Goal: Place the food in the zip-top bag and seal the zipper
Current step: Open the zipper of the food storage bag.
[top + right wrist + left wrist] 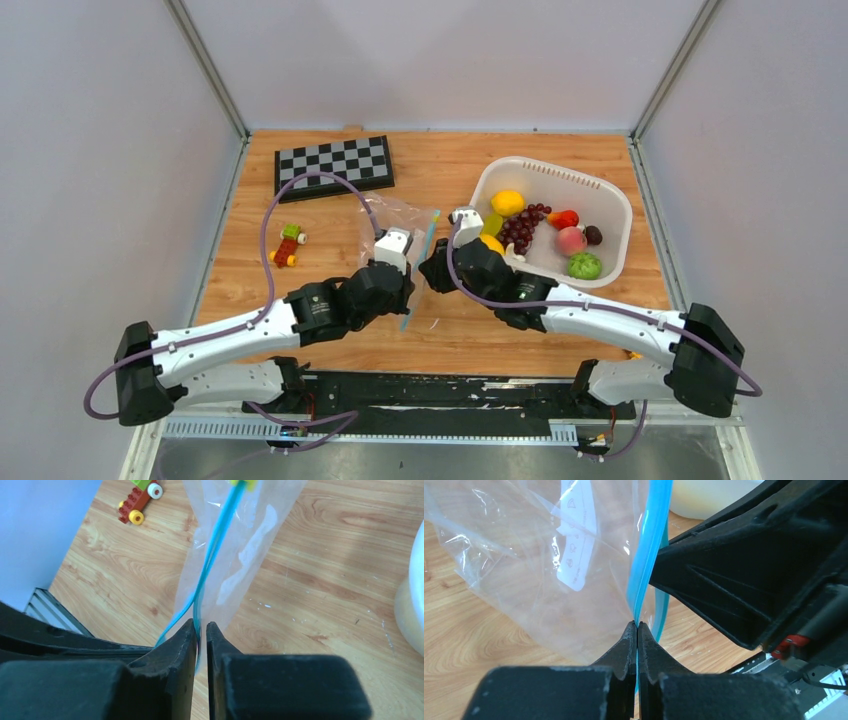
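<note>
One zip-top bag (400, 222), one white basket (612, 196), one chessboard (333, 165), one toy-block car (288, 246), two yellow lemons (507, 202) (491, 243).

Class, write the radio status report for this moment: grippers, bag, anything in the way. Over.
Left gripper pinches the zipper; right gripper is closing on it. No food seen in the zip-top bag; food sits in the basket. Nothing seen in the way.

The bag (400, 222) lies centre frame; right of it, the basket (604, 198) holds fruit (522, 230); chessboard (334, 166) upper left, toy blocks (288, 246) left.

Wooden table (430, 160), chessboard (334, 166) far left, toy blocks (288, 245) left, zip-top bag (400, 215) centre, white basket (600, 212) right
</note>
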`<state>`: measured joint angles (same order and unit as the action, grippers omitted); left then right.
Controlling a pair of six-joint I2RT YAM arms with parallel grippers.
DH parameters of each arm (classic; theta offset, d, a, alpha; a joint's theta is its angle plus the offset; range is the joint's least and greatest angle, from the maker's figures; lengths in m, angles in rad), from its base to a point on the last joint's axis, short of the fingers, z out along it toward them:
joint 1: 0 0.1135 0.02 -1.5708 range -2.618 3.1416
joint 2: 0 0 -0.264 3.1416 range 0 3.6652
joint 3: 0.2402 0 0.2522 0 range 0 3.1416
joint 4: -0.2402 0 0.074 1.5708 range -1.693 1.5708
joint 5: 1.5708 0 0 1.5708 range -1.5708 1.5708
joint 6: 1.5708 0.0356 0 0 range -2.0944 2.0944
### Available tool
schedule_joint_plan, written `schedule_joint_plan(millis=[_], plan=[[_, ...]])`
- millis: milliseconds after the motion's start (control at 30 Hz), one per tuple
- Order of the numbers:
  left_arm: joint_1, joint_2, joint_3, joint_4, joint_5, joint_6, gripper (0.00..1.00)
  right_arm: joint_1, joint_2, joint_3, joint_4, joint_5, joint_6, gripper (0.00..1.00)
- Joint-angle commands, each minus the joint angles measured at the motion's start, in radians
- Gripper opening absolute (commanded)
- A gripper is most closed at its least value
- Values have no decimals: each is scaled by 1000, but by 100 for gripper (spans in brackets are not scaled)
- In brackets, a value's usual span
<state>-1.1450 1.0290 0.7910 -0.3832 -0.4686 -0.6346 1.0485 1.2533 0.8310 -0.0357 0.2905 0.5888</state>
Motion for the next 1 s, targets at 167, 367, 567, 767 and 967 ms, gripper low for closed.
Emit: schedule_joint_plan(millis=[167,367,567,767,967], plan=[[-6,-98,-10,-8,-74,-66,0,4,25,20,-17,57,62,3],[-5,-88,-35,73,-51,-91,0,4,-26,-45,22,74,110,0],[-6,-79,-29,41,-29,-86,0,4,-99,-79,-3,170,141,0],[-5,-91,-29,27,-52,-86,0,4,-138,-91,-49,205,151,0],[-6,-99,7,-11,-94,-80,0,2,-143,-93,-50,195,140,0]])
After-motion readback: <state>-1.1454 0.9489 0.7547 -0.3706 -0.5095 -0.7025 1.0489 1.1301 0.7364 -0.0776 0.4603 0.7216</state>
